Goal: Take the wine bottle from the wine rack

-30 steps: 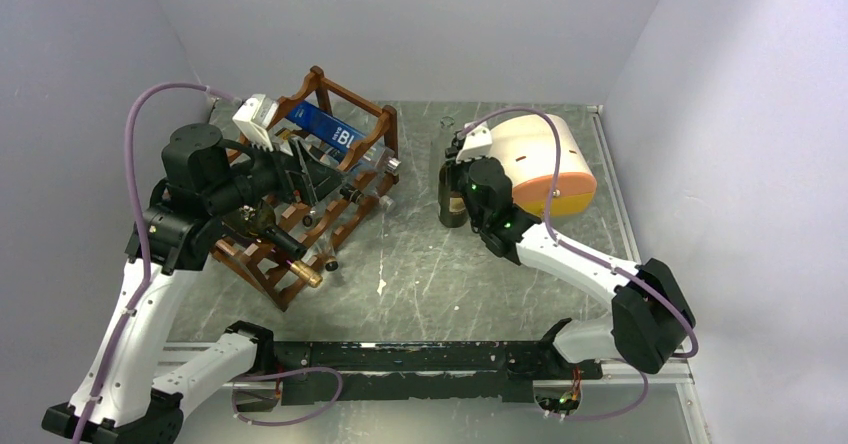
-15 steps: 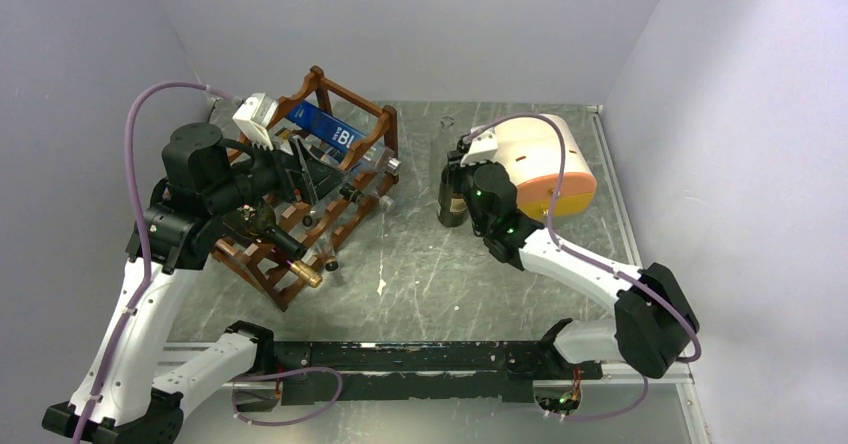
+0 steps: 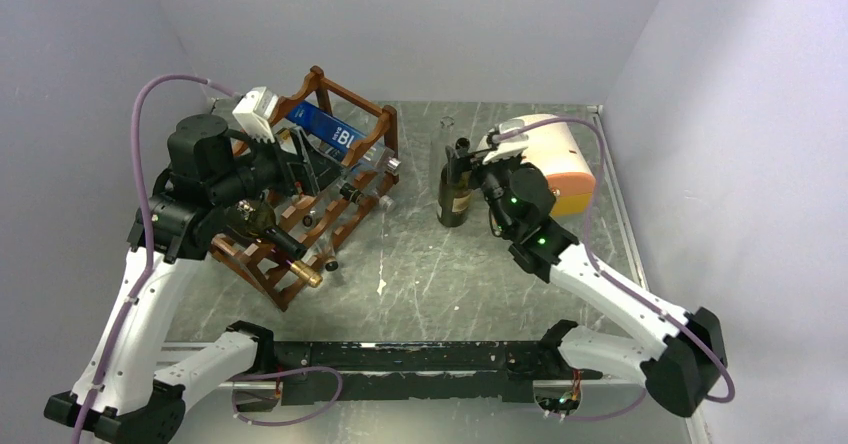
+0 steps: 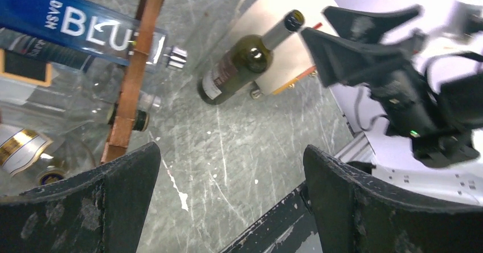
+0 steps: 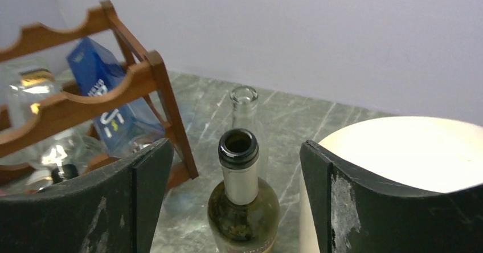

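Cream-and-orange drum-shaped box (image 3: 562, 159) lies on its side on the grey marbled table (image 3: 420, 264), far right. Clear glass bottle (image 5: 244, 116) stands upright nearby (uncapped). Blue bottle (image 3: 326, 130) sits tilted, far left.

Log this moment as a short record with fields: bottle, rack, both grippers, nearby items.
wine bottle: upright on the table, off the rack, mouth open
wine rack: holds a blue bottle and others
right gripper: open, fingers either side of the bottle's neck, not touching
left gripper: open, empty, near the rack
nearby: clear bottle behind the wine bottle; drum box to its right
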Tool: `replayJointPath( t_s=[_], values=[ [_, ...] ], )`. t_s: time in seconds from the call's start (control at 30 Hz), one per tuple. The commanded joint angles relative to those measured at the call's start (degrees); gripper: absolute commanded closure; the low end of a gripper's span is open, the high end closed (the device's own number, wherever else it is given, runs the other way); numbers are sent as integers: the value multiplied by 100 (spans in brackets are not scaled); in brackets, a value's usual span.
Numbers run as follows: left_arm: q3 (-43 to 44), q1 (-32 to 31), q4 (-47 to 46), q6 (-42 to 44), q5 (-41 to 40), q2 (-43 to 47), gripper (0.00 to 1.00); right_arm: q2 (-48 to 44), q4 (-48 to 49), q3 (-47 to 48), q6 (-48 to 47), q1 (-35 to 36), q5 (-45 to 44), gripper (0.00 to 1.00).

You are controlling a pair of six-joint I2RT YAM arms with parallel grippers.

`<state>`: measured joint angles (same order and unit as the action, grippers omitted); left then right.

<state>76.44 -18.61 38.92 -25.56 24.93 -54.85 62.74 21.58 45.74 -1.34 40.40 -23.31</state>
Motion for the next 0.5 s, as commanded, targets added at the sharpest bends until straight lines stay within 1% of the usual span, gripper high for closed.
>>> replayJointPath(
  t_s=[0.0, 0.07, 0.17, 0.33, 0.47],
  values=[
    [327, -28, 520, -325, -1048, 3, 1, -756, 84, -203, -59, -39, 532, 12],
    [378, -29, 782, -625, -1799, 60, 1, -1159, 391, -556, 12, -41, 804, 8],
    [541, -28, 1116, -744, -2634, 161, 1, -1455, 571, -924, 74, -34, 1018, 4],
    [1036, -28, 1882, -1089, -3678, 235, 2, -1691, 210, -998, 278, -40, 1095, 0],
    [1625, -28, 3023, -1608, -4750, 58, 2, -1887, -71, -922, 177, -33, 1558, 0]
  ],
)
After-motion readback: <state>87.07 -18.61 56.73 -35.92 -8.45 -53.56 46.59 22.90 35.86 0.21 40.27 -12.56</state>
